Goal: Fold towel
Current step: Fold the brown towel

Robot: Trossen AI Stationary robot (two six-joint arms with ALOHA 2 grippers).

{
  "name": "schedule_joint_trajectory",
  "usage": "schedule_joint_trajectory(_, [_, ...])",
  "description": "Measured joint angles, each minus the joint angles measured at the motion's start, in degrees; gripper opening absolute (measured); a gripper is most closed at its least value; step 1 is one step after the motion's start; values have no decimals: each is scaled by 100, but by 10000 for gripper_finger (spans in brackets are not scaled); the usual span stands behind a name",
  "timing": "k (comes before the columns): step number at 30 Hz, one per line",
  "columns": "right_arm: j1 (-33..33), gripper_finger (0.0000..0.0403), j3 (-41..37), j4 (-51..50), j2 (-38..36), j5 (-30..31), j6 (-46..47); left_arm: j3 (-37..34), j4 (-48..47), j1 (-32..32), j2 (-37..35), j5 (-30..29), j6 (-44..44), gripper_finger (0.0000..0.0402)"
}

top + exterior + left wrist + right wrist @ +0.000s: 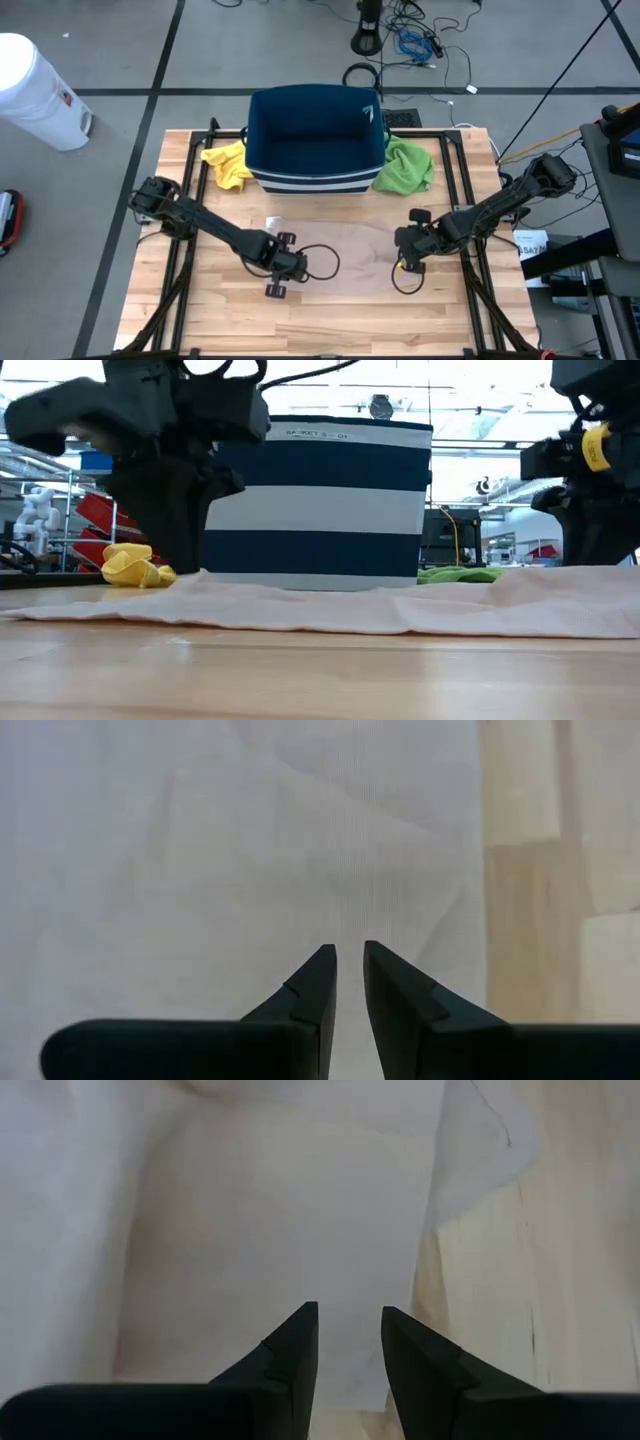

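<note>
A pale pink towel (345, 258) lies spread flat on the wooden table, in front of the basket; in the low view the towel (330, 605) is a low, wrinkled sheet. My left gripper (283, 268) points down over the towel's left part, its fingers (347, 952) a narrow gap apart above the cloth. My right gripper (408, 252) points down over the towel's right part near its edge (425, 1270), fingers (350, 1315) open. No cloth shows between either pair of fingers.
A navy and white striped basket (315, 140) stands at the table's far middle. A yellow cloth (228, 165) lies to its left and a green cloth (405, 165) to its right. Bare wood (330, 320) shows near the table's front edge.
</note>
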Motion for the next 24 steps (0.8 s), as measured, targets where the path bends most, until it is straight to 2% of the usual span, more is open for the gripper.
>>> schedule_joint_trajectory(5, [0, 100, -336, 591, 2, 1, -199, -1, 188, -40, 363, 47, 130, 62])
schedule_joint_trajectory(18, [-153, 98, -403, 599, 2, 55, -474, 9, 319, -48, 507, -24, 176, 62])
schedule_joint_trajectory(24, [-249, 63, -403, 646, 2, -20, -602, 9, 315, -47, 511, -26, 152, 62])
